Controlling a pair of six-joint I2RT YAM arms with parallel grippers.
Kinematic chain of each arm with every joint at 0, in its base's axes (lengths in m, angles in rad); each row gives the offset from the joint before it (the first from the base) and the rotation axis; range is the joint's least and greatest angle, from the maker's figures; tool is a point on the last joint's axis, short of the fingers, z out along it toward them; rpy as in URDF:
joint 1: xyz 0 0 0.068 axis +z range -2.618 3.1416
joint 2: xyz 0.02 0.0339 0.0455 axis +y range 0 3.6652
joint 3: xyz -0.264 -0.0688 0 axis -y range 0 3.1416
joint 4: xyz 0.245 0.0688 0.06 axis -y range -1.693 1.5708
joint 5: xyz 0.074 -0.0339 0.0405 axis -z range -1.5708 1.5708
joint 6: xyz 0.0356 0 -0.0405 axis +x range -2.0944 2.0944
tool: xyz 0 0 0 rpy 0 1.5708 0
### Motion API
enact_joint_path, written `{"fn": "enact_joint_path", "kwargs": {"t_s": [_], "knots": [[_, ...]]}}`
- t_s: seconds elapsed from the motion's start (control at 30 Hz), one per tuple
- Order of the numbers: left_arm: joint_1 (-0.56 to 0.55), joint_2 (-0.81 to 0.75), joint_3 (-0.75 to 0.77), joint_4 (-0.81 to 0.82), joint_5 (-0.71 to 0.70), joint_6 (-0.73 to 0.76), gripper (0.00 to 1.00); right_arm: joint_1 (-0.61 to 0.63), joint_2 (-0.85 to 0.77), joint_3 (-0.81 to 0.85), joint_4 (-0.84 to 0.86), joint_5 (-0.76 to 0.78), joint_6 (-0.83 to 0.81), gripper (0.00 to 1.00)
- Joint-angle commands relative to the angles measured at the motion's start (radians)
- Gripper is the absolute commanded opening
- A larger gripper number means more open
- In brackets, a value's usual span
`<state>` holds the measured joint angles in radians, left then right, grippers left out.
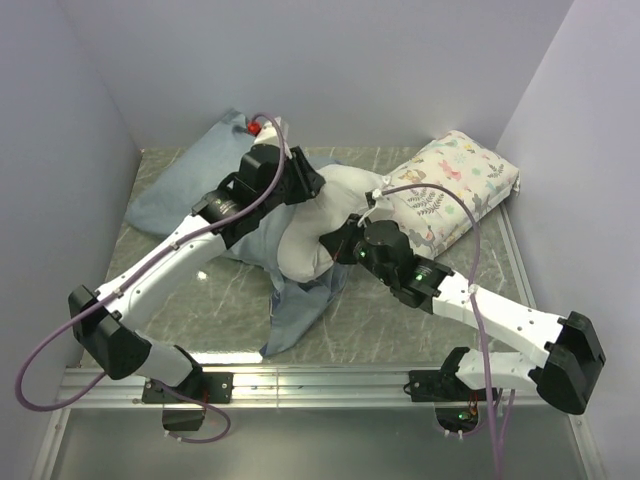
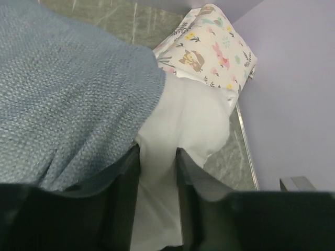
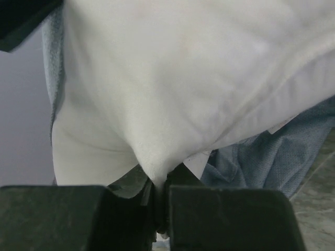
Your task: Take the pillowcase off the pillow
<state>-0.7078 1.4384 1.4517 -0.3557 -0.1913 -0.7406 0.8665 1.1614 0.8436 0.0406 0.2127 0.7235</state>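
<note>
While our left pincer (image 2: 156, 157) is partly open around a white fold of the pillow (image 1: 318, 238) and our right pincer (image 3: 159, 188) clamps another, we see it midway across the tabletop (image 1: 225, 300), half out of the grey-blue pillowcase (image 1: 185, 185). A printed pillow (image 1: 455, 185) crowds its right, by the wall (image 1: 590, 120); bare tabletop lies near-left.

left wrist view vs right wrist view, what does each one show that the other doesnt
Only the left wrist view shows the printed pillow, lying beyond the white one. Only the right wrist view shows the right tool pinched shut on a fold of the white pillow. Both show the white pillow with the blue-grey pillowcase lying against it.
</note>
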Motion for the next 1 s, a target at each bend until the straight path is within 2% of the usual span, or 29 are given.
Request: {"fn": "enact_joint_path", "kwargs": {"t_s": [0.0, 0.07, 0.1, 0.27, 0.33, 0.37, 0.53, 0.63, 0.7, 0.73, 0.77, 0.83, 0.87, 0.97], "knots": [[-0.013, -0.052, 0.148, -0.003, 0.010, 0.072, 0.49, 0.000, -0.058, 0.101, -0.011, 0.073, -0.042, 0.00], [-0.007, -0.042, 0.220, -0.078, -0.016, 0.128, 0.62, -0.001, -0.071, 0.118, -0.053, 0.097, -0.067, 0.00], [-0.007, -0.045, 0.232, -0.100, -0.026, 0.159, 0.65, -0.003, -0.074, 0.136, -0.062, 0.100, -0.076, 0.00], [0.001, -0.088, 0.201, -0.179, -0.157, 0.193, 0.74, -0.003, -0.065, 0.221, -0.142, 0.106, -0.128, 0.00], [0.027, -0.093, 0.178, -0.222, -0.201, 0.196, 0.75, -0.004, -0.063, 0.259, -0.160, 0.105, -0.142, 0.00], [0.037, -0.107, 0.136, -0.223, -0.194, 0.198, 0.81, -0.004, -0.063, 0.271, -0.172, 0.102, -0.153, 0.00], [0.117, -0.151, 0.006, -0.154, -0.085, 0.190, 0.83, -0.008, -0.049, 0.348, -0.217, 0.086, -0.182, 0.00], [0.140, -0.144, -0.034, -0.135, -0.063, 0.179, 0.80, -0.007, -0.032, 0.382, -0.243, 0.085, -0.197, 0.00], [0.163, -0.128, -0.040, -0.149, -0.077, 0.162, 0.65, -0.009, -0.028, 0.397, -0.258, 0.089, -0.203, 0.00], [0.175, -0.124, -0.043, -0.149, -0.076, 0.158, 0.55, -0.011, -0.029, 0.402, -0.260, 0.086, -0.205, 0.00], [0.186, -0.121, -0.056, -0.140, -0.076, 0.155, 0.30, -0.009, -0.031, 0.408, -0.269, 0.086, -0.211, 0.00], [0.224, -0.112, -0.060, -0.138, -0.094, 0.135, 0.07, -0.011, -0.034, 0.434, -0.274, 0.091, -0.216, 0.00], [0.241, -0.098, -0.057, -0.150, -0.121, 0.127, 0.00, -0.011, -0.032, 0.468, -0.294, 0.094, -0.225, 0.00], [0.315, -0.066, -0.063, -0.158, -0.215, 0.095, 0.00, -0.011, -0.035, 0.537, -0.329, 0.105, -0.246, 0.00]]}}
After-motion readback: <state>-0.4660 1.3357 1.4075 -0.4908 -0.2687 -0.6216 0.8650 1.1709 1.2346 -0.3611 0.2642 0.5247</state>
